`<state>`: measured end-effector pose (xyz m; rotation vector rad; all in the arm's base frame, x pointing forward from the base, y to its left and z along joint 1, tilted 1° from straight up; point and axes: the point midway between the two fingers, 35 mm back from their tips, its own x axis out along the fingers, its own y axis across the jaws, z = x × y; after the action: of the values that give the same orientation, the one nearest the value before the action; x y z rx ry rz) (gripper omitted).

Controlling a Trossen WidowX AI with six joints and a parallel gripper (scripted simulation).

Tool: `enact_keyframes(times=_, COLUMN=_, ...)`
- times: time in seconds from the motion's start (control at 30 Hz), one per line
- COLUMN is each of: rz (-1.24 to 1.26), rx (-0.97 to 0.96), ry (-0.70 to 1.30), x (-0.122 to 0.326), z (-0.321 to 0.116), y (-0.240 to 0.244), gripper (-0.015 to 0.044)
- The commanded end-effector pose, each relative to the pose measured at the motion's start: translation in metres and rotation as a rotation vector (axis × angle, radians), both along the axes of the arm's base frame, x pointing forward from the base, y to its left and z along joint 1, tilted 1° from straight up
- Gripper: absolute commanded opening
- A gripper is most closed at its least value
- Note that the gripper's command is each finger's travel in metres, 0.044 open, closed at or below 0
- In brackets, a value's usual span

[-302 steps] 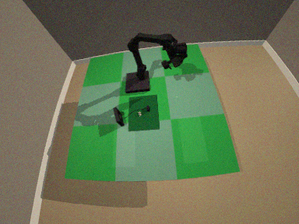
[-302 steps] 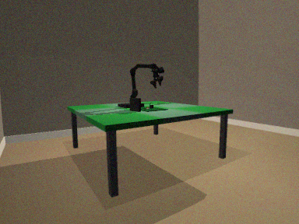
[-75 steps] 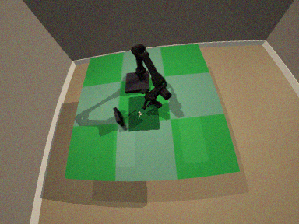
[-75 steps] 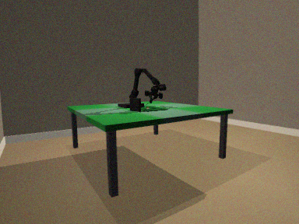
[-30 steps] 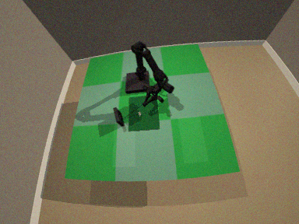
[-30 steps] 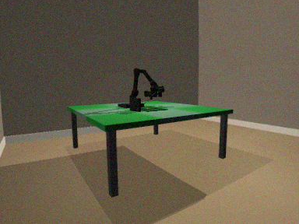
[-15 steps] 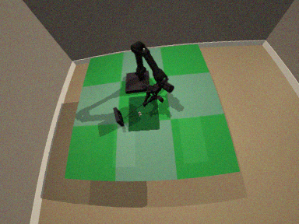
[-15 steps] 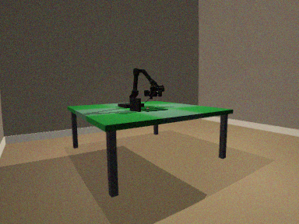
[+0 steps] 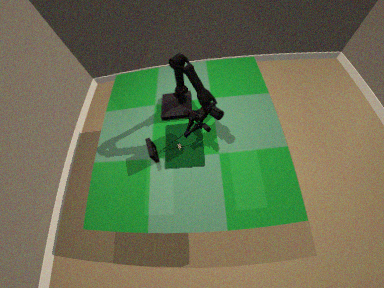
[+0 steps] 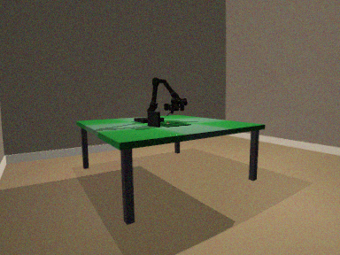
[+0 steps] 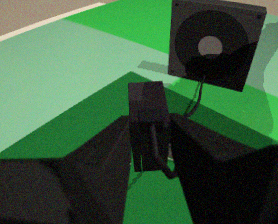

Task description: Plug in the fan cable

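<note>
My gripper (image 9: 187,133) (image 11: 149,123) is shut on the cable's black plug (image 11: 148,102), which stands upright between the fingertips in the wrist view. The plug is held above the dark green board (image 9: 192,159) (image 11: 90,122). A small pale spot (image 9: 179,146), probably the fan header, shows on the board in the top view, left of and below the fingertips. In the wrist view only a pale sliver shows beside the plug; the header's pins are hidden. The thin dark cable (image 11: 200,95) runs from the fan (image 9: 152,150) (image 11: 210,47) towards the plug.
The fan stands upright just off the board's left edge in the top view. The arm's dark base (image 9: 175,107) (image 10: 154,119) is behind the board on the green checkered table (image 9: 117,195) (image 10: 106,135). The cable crosses the board's left part.
</note>
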<state>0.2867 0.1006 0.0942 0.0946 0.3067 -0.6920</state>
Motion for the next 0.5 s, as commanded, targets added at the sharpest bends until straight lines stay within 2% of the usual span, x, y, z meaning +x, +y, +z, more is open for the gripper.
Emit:
enact_keyframes(times=0.0, rz=-0.001, rx=0.001, ry=-0.002, x=-0.001, z=-0.004, y=0.001, gripper=0.0)
enact_keyframes(times=0.47, rz=-0.001, rx=0.001, ry=-0.002, x=-0.004, z=-0.016, y=0.004, gripper=0.0)
